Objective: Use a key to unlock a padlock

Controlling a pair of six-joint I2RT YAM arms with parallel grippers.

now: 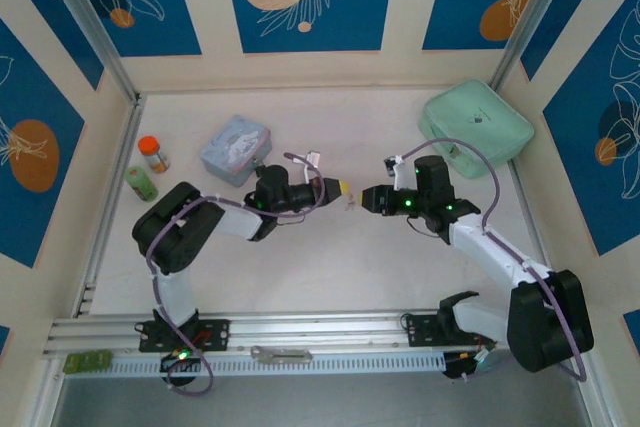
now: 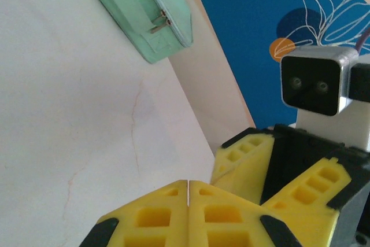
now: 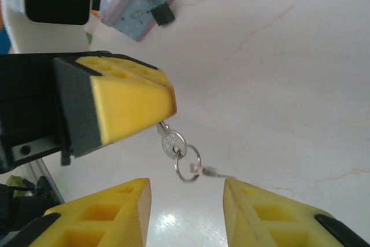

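At centre of the right wrist view, the left tool (image 3: 166, 108), clamped on the key (image 3: 171, 142), hangs it inside the spread, empty right tool (image 3: 186, 196); the padlock (image 3: 162, 13) sits upper left, nearer the left tool.

I look down on a pale cream table (image 1: 330, 267) with thin, faint lines in its top. Cream walls (image 1: 405, 17) stand on three sides of it. Blue panels (image 1: 340, 22) hang on them, with white leaf drawings and soft orange circles. A shiny metal pole (image 1: 85, 22) leans up in each far corner. A silver rail (image 1: 320, 325) runs along the near edge. Light makes a bright spot (image 3: 167, 221) on the table.
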